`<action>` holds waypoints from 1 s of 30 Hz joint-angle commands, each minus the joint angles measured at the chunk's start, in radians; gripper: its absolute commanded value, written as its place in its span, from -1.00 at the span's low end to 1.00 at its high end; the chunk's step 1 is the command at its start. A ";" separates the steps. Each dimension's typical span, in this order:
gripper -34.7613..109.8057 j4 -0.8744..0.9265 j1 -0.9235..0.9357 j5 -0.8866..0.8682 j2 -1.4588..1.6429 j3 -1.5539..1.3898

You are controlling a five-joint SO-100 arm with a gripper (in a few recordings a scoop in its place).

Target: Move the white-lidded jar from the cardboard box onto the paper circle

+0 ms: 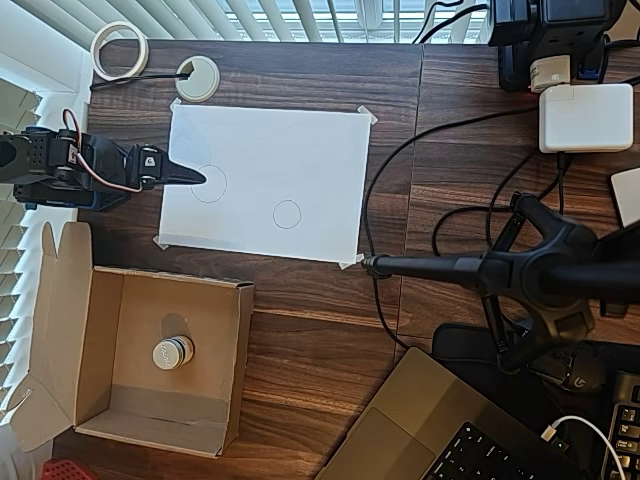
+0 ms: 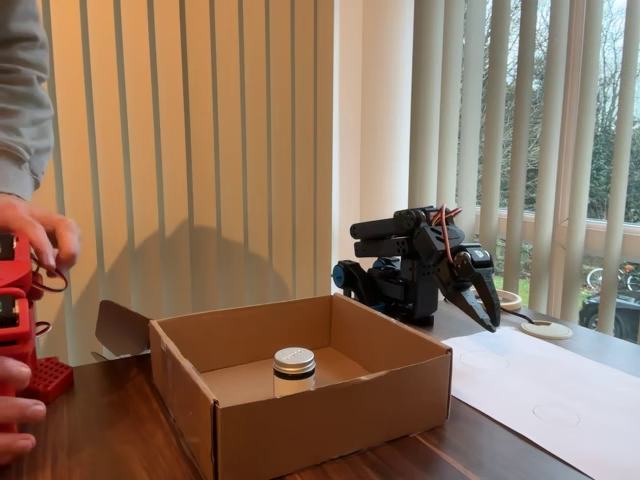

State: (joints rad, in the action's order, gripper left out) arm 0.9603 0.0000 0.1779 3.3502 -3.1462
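The white-lidded jar (image 1: 173, 352) (image 2: 294, 370) stands upright on the floor of the open cardboard box (image 1: 105, 340) (image 2: 330, 425), near its middle. Taped to the desk is a white sheet with two pencilled circles. The paper circle (image 1: 287, 214) (image 2: 556, 412) is the smaller one, right of the sheet's middle in the overhead view, and nothing lies on it. My gripper (image 1: 198, 178) (image 2: 487, 318) is shut with nothing in it. It points down over the sheet's left edge beside the larger circle (image 1: 208, 183), well away from the box and jar.
A roll of pale tape (image 1: 120, 50) and a white desk grommet (image 1: 197, 78) lie beyond the sheet. A black camera stand (image 1: 480, 268), cables, a white power brick (image 1: 585, 117) and a laptop (image 1: 430, 430) crowd the right side. The box's flap (image 1: 55, 300) stands open at the left.
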 commanded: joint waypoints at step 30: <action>-0.26 0.006 -0.008 -0.008 0.066 0.017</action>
State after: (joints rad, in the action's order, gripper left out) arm 0.9603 -0.0015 0.1534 3.3502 -3.1462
